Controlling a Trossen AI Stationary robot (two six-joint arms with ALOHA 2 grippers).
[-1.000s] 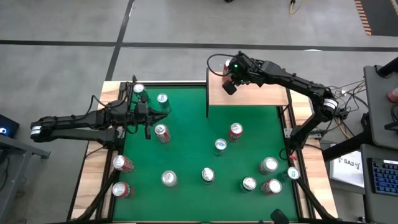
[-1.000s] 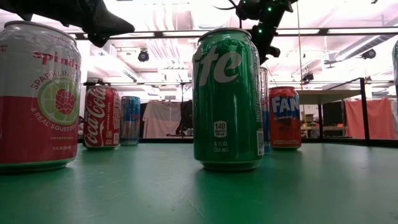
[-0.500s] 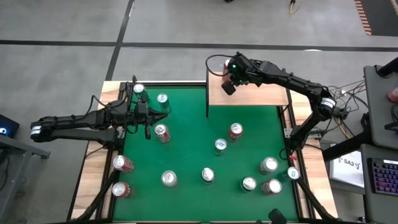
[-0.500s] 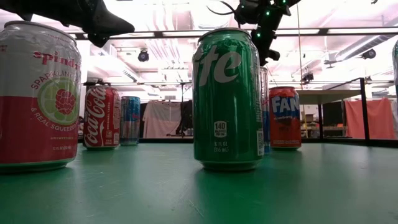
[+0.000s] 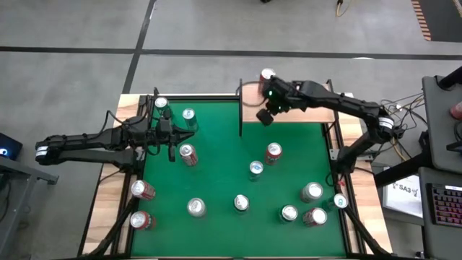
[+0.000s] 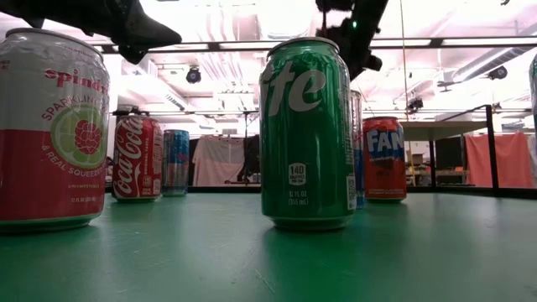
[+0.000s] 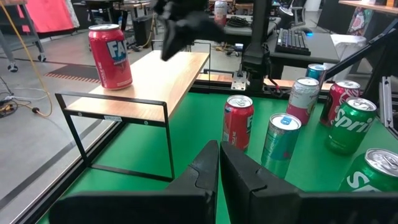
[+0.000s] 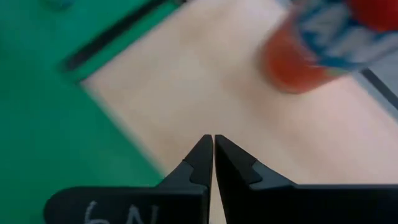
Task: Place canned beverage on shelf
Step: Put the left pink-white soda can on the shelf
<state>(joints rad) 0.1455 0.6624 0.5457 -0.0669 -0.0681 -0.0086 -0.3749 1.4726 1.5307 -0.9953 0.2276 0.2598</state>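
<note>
While the high view looked down on the whole green table (image 5: 216, 173) with its many cans, the left wrist and low views showed the side of the shelf (image 7: 155, 78), a light wood board on thin black posts at the table's far corner. A red Fanta can (image 7: 110, 56) stood upright on that board near its far end. From above, this can was just a small round top (image 5: 267, 74) at the shelf's back edge. The right gripper (image 5: 265, 115) hung over the front part of the shelf, near the can but not touching it, and its fingers were pressed together with nothing in them. The right wrist view showed those two shut fingers (image 8: 200, 158) over the pale wood, and the can there was only a red and blue blur. The left gripper (image 7: 219, 163) was also shut and empty, waiting over the left side of the table. The low view looked flat across the green felt at a big green Sprite can (image 6: 307, 134) and a pink and white can (image 6: 52, 130), cut off at the edge. Behind them was a bright room with ceiling lights. Farther cans were partly hidden there.
</note>
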